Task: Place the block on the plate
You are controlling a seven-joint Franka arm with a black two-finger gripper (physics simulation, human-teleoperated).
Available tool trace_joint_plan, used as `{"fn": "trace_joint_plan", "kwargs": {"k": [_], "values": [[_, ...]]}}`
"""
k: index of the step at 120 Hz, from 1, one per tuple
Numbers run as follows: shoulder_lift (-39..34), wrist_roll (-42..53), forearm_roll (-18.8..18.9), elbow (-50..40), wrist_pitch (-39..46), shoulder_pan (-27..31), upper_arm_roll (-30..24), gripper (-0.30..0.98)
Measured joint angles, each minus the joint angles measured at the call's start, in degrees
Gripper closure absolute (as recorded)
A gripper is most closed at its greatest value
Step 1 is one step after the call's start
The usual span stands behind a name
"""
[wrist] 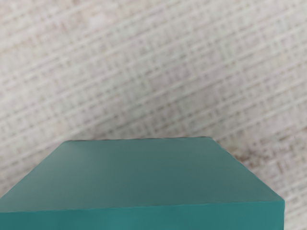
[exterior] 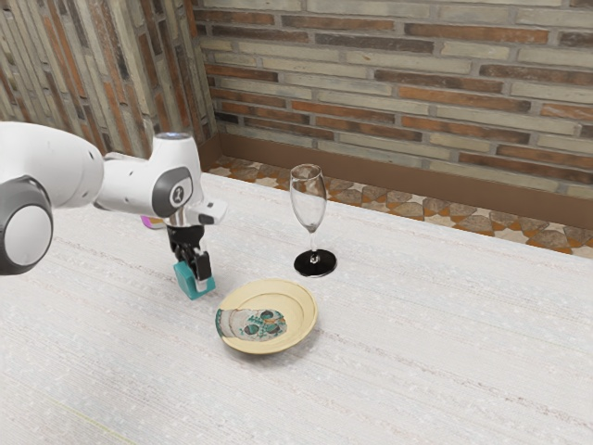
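The pincer pinched the block across opposite sides, apparently for secure transfer. The plate lay nearby, face up, allowing a short transfer.

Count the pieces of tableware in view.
2 clearly visible: a round cream plate near the teal block, and a clear stemmed glass nearer the brick wall. A pink item behind the white arm, mostly hidden, may be another.

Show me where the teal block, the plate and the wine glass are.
Teal block [wrist: 139,175]: wrist view, on its broad greyish-teal face.
Plate [exterior: 298,320]: exterior view, on its cream rim at the exterior view's right.
Wine glass [exterior: 316,264]: exterior view, on its black base.
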Motion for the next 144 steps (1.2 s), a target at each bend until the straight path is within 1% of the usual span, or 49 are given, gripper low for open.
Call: {"fn": "trace_joint_plan", "kwargs": {"k": [31,41,59,85,99,112,126,135,144], "values": [[-0.4,0.9,-0.2,0.1,0.0,0.0,0.4,0.27],[-1.1,1.0,-0.2,0.0,-0.1,0.0,0.5,0.30],[-4.0,1.1,0.0,-0.1,-0.6,-0.1,0.3,0.31],[-11.9,1.1,0.1,0.0,-3.3,-1.2,-0.1,0.31],[-14.9,0.9,0.3,0.7,-5.0,-4.1,-0.1,0.30],[-14.9,0.5,0.3,2.2,-6.4,-8.2,-0.2,0.30],[-15.3,-0.2,0.3,2.3,-8.7,-10.9,-1.8,0.30],[-17.7,-0.7,0.4,0.5,-10.9,-13.3,-2.3,0.31],[-20.4,-1.2,0.5,-2.4,-12.5,-14.1,-2.8,0.31]]}}
